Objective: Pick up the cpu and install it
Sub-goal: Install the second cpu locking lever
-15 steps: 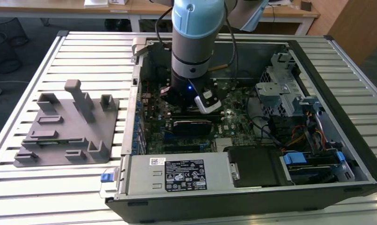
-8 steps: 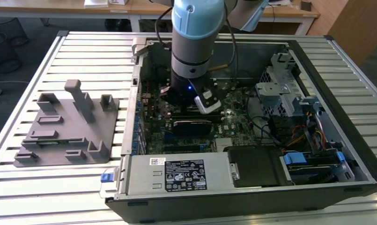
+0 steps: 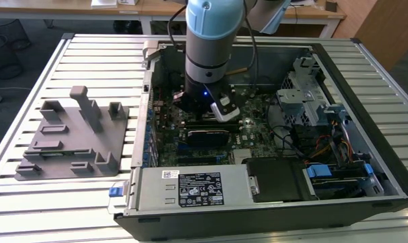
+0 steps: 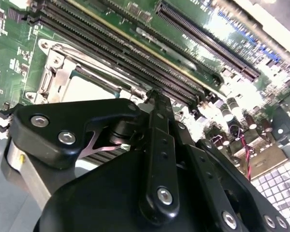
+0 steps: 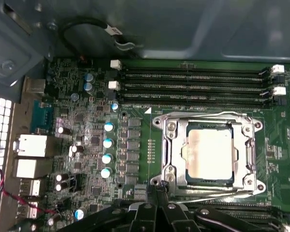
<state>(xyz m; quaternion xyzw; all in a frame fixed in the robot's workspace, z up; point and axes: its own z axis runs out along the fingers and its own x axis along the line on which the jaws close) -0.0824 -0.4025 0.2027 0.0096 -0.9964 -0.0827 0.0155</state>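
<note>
The cpu (image 5: 210,154), a pale silver square chip, lies flat inside the metal socket frame (image 5: 246,154) on the green motherboard, with thin wire levers along two sides of the frame. In the second wrist view a pale patch of the cpu (image 4: 87,89) shows beyond the black linkage. My gripper (image 5: 158,189) is shut with nothing in it, its tips at the socket's corner, just off the frame and beside the cpu. In the exterior view the gripper (image 3: 214,120) reaches down into the open computer case.
Memory slots (image 5: 193,84) run along one side of the socket, and capacitors (image 5: 108,145) stand on another. A grey labelled box (image 3: 190,188) sits at the case front. A drive cage (image 3: 305,96) is on the exterior view's right, a grey fixture (image 3: 75,136) on its left.
</note>
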